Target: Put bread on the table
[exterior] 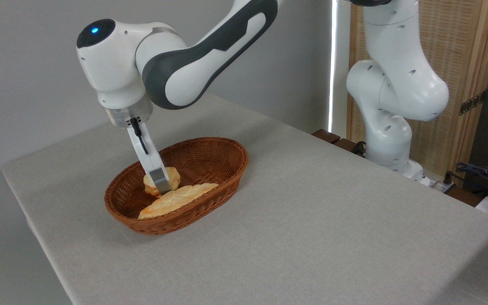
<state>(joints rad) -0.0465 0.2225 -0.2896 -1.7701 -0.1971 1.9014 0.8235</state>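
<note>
The bread (173,175), a small puffy golden bun, sits inside the brown wicker basket (227,163) on the table (311,220), which is covered in a grey-beige cloth. My gripper (162,186) reaches down into the basket at the bun. One finger (159,180) stands in front of the bun's middle; the other finger is hidden behind it. Whether the fingers press on the bun does not show.
A long flat braided loaf (178,200) lies in the basket just in front of the bun, touching it. My arm's base (390,144) stands at the table's far right edge, with cables (481,173) and a wooden screen (468,63) beyond.
</note>
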